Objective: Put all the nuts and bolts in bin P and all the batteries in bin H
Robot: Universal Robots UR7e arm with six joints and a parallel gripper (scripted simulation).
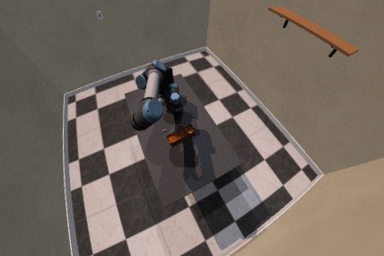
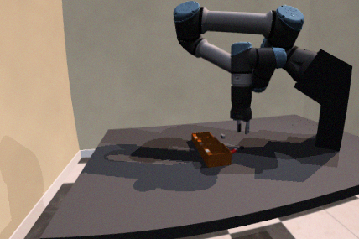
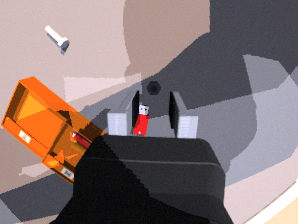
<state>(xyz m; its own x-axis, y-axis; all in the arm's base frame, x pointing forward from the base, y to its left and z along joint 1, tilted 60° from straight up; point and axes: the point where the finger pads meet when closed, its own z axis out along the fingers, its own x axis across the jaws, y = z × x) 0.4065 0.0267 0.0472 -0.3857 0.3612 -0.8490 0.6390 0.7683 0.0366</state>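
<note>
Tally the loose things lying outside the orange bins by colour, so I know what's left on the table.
Silver: 1, the bolt
Black: 1, the hexagonal piece
Red: 1, the USB stick
Total: 3 in view
</note>
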